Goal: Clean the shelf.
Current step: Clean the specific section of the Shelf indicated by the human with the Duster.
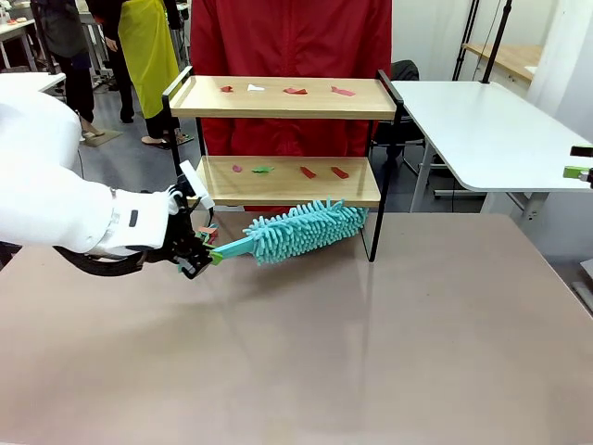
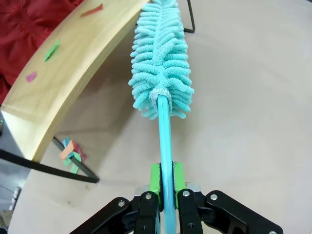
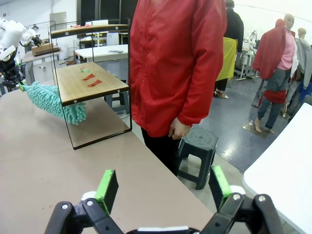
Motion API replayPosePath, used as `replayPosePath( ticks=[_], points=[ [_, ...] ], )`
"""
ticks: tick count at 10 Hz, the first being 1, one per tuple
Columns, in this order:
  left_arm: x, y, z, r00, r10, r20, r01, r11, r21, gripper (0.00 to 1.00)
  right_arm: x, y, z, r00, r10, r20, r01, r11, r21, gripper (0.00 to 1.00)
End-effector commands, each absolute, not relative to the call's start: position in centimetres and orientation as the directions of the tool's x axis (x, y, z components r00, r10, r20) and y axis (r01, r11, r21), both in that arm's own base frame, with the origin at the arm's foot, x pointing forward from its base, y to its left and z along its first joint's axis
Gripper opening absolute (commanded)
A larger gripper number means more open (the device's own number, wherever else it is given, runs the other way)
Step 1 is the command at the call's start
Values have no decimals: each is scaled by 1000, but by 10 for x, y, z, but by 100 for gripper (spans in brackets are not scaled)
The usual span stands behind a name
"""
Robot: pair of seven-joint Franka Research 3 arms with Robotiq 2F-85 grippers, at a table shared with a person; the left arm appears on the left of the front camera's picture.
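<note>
The shelf [image 1: 278, 181] stands at the table's far side, two light wooden boards in a black frame. Paper scraps lie on its top board [image 1: 296, 91] and its lower board [image 1: 310, 171]. My left gripper [image 1: 199, 255] is shut on the handle of a teal fluffy duster [image 1: 306, 230]. The duster's head lies just under the front edge of the lower board. In the left wrist view the green pads [image 2: 155, 176] clamp the teal handle [image 2: 165, 141], and the duster head [image 2: 163, 58] runs along the lower board [image 2: 63, 78]. My right gripper [image 3: 163, 187] is open and holds nothing.
A person in a red jacket [image 1: 292, 37] stands right behind the shelf. Several paper scraps [image 2: 70, 153] lie on the table beneath the shelf's left end. A white table [image 1: 482, 130] is at the back right, and a dark stool [image 3: 197, 144] stands by the person.
</note>
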State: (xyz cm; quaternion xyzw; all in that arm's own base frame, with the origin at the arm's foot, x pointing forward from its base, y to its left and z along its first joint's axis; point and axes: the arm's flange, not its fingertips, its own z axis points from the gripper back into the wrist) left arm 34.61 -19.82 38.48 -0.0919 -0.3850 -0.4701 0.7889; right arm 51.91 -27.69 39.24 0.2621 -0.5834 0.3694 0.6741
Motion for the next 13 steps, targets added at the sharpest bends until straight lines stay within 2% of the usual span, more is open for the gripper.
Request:
replayPosePath(
  ticks=[1,4,7,9,13],
  points=[
    [364,-216,343,284,-634,719,787,583,202,13,520,-275,398,61,196,979,-802,593,-69,100],
    [360,-228,382,345,-644,683,765,615,193,13,520,-275,398,61,196,979,-802,593,-69,100],
    [360,-246,413,425,-680,598,748,635,191,13,520,-275,398,61,196,979,-802,593,-69,100],
    [359,-251,436,429,-709,560,743,629,227,13,520,-275,398,61,196,979,-802,593,-69,100],
    [352,-242,470,409,-732,546,778,592,211,13,520,-275,398,61,196,979,-802,593,-69,100]
  ],
)
